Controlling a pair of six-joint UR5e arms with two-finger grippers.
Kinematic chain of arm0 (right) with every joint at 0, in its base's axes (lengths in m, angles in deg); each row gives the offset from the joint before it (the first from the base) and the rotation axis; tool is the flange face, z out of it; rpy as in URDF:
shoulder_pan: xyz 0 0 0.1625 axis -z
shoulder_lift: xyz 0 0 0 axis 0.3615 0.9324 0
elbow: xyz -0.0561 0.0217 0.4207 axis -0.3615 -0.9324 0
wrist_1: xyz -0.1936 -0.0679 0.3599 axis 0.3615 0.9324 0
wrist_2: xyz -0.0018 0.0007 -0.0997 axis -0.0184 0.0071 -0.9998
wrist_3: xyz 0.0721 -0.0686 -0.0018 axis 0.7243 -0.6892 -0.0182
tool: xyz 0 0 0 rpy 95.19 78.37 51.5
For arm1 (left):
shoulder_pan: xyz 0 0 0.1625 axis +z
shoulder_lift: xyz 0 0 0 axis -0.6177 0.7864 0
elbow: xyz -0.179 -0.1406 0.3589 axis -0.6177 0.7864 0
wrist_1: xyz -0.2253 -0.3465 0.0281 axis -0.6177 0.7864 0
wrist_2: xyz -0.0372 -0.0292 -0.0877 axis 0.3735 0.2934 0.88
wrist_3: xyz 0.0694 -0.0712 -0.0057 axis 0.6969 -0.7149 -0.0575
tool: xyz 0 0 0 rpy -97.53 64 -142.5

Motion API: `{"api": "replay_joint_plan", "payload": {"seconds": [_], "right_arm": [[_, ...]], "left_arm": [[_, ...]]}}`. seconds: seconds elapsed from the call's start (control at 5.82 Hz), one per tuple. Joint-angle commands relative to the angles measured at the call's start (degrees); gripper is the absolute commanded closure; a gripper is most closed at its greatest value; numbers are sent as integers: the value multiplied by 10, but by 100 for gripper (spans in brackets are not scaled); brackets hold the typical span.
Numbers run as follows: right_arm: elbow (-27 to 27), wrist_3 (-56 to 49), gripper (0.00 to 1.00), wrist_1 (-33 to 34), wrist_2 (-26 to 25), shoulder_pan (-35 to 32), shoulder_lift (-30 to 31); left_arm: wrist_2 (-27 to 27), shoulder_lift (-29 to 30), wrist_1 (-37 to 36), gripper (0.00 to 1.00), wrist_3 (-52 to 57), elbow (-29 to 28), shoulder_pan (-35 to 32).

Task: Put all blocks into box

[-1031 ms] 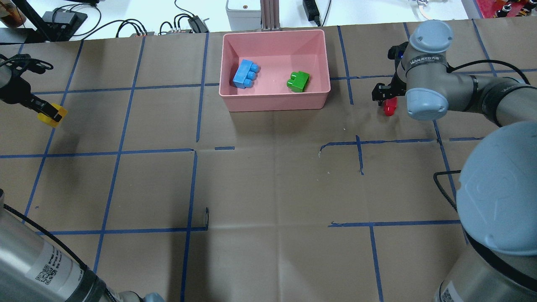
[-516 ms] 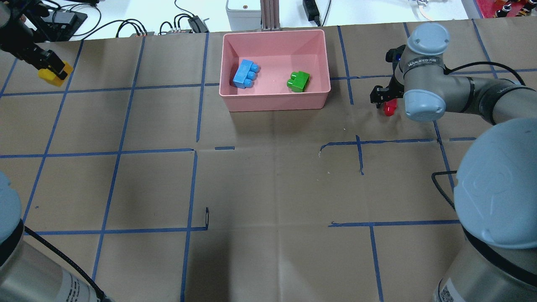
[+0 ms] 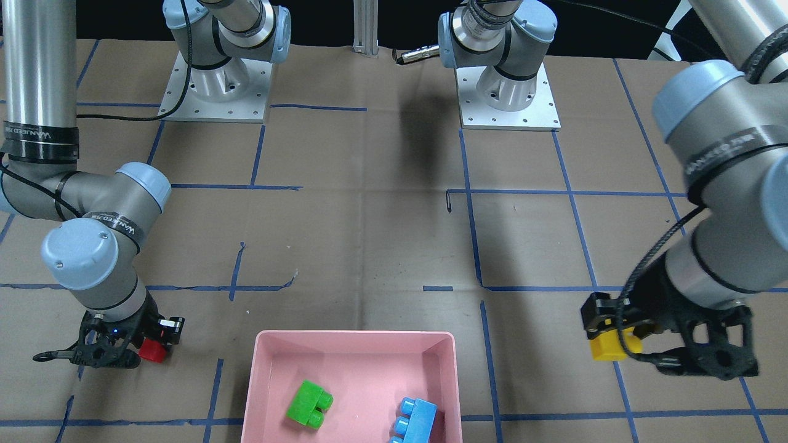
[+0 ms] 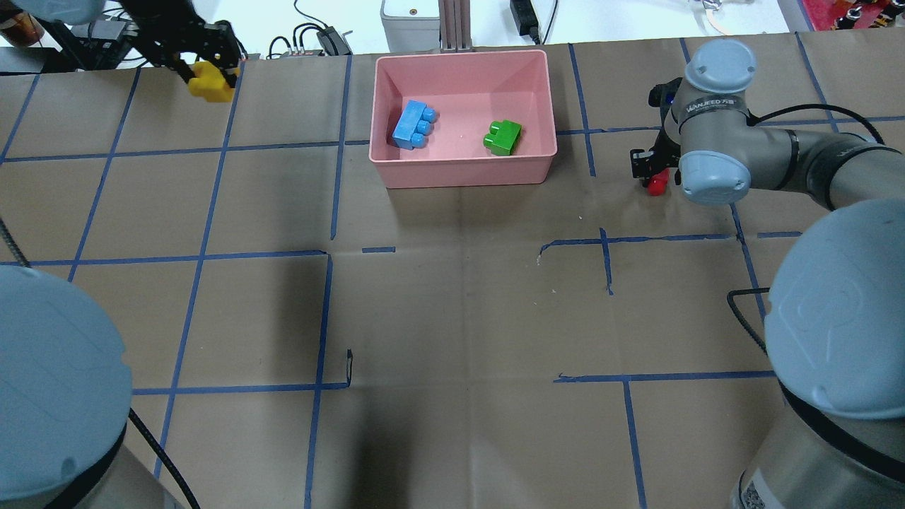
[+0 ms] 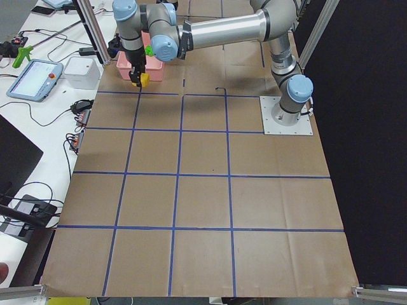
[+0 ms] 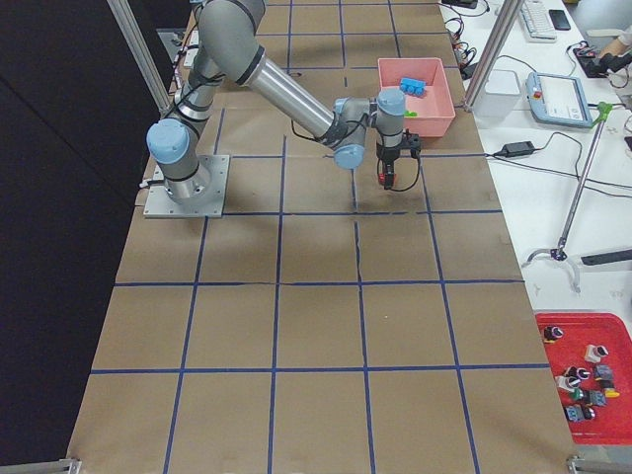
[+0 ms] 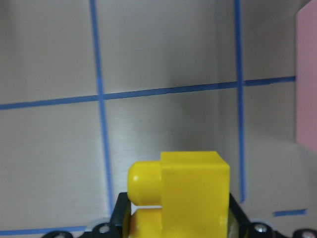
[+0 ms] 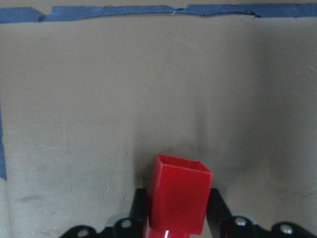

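The pink box point(image 4: 537, 164) stands at the far middle of the table; it also shows in the front view point(image 3: 265, 381). The light-blue block point(image 4: 414, 124) and the green block point(image 4: 503, 137) lie inside it. My left gripper point(image 4: 209, 76) is shut on the yellow block point(image 4: 211, 82) and holds it above the table, left of the box; the wrist view shows the yellow block point(image 7: 188, 191) between the jaws. My right gripper point(image 4: 654, 177) is closing on the red block point(image 4: 657, 185), right of the box, low over the paper; the red block point(image 8: 178, 193) fills its wrist view.
Brown paper with blue tape lines covers the table. Cables and small devices point(image 4: 325, 39) lie beyond the far edge. The two arm bases point(image 3: 212, 92) stand at the robot's side. A grey box point(image 4: 410, 21) sits behind the pink box.
My left gripper has carried the yellow block up and to the right, toward the box. My right gripper at the red block has barely shifted.
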Motion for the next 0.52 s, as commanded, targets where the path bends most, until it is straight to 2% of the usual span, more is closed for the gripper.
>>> {"api": "replay_joint_plan", "payload": {"seconds": [0.0,0.17,0.34], "right_arm": [[-1,2,91,-2,13,0,7],[-8,0,96,-4,11,0,23],[-22,-4,97,-23,11,0,55]], "left_arm": [[10,64,-75,75,-182,-24,-99],[9,116,-135,75,-245,-43,-130],[8,158,-164,75,-271,-69,-150]]}}
